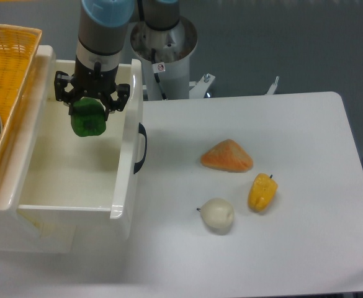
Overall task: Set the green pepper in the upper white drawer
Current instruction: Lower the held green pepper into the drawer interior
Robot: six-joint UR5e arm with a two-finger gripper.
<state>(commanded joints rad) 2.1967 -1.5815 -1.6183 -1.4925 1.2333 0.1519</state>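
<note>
Your black two-finger gripper [88, 113] is clamped on the small glossy dark-green bell pepper [87, 118], held above the inside of the large white plastic drawer box [126, 162]. On your worktop [293, 248]: orange wedge-shaped item [227, 156], yellow pepper [262, 192], pale round fruit [217, 215].

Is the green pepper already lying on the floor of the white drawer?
No, the gripper holds the green pepper above the upper white drawer.
</note>
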